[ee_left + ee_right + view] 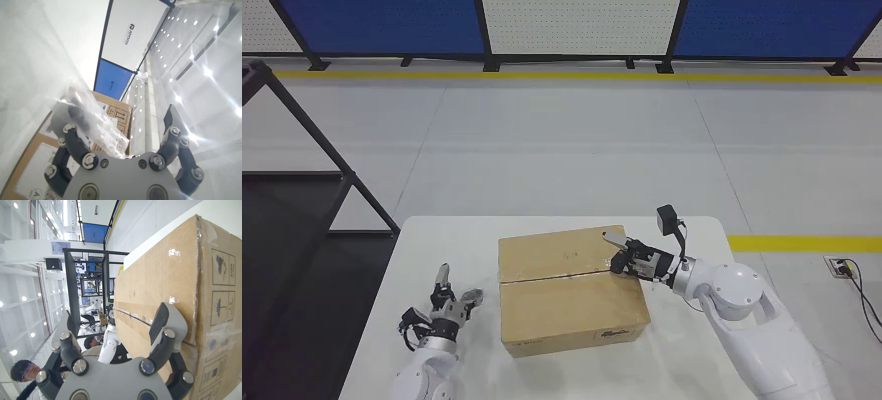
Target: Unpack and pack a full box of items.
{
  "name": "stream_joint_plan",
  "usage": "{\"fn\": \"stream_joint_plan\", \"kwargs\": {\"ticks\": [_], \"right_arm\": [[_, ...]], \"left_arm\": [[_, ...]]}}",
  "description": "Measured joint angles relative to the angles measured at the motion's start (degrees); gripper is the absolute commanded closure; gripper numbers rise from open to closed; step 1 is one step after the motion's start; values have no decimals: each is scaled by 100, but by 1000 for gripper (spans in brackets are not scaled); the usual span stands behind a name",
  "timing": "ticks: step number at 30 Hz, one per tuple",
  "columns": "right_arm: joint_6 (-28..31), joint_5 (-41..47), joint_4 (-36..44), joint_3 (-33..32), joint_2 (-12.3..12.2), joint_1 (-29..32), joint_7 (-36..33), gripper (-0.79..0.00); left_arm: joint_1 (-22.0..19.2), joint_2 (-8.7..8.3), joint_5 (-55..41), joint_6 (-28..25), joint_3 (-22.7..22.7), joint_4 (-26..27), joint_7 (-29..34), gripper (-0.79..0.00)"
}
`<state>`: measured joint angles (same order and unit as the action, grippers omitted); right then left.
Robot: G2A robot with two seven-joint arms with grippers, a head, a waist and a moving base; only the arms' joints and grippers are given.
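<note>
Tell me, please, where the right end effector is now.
In the top view the right end effector sits open at the cardboard box's right edge, by the seam across its top.

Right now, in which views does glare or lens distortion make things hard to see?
Left wrist view: the ceiling lights flare into long streaks, and a glinting clear plastic film veils part of the box. Right wrist view: bright spots shine on the box's top, and straight edges bow toward the picture's border. Top view: even light, no glare on the box.
</note>
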<state>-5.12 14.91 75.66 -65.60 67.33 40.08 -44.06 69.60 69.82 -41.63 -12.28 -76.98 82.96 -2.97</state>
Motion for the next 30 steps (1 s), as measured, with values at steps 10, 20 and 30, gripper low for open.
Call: {"fn": "stream_joint_plan", "kwargs": {"ticks": [10, 20, 30], "right_arm": [[0, 0, 0, 0, 0, 0, 0, -785], [0, 0, 0, 0, 0, 0, 0, -785], [0, 0, 0, 0, 0, 0, 0, -785]], "left_arm": [[-47, 103, -38, -736, -255, 215, -564, -785], [345, 155, 483, -1200, -507, 1135, -887, -785], [826, 228, 1125, -1520, -591, 2054, -1173, -785]]}}
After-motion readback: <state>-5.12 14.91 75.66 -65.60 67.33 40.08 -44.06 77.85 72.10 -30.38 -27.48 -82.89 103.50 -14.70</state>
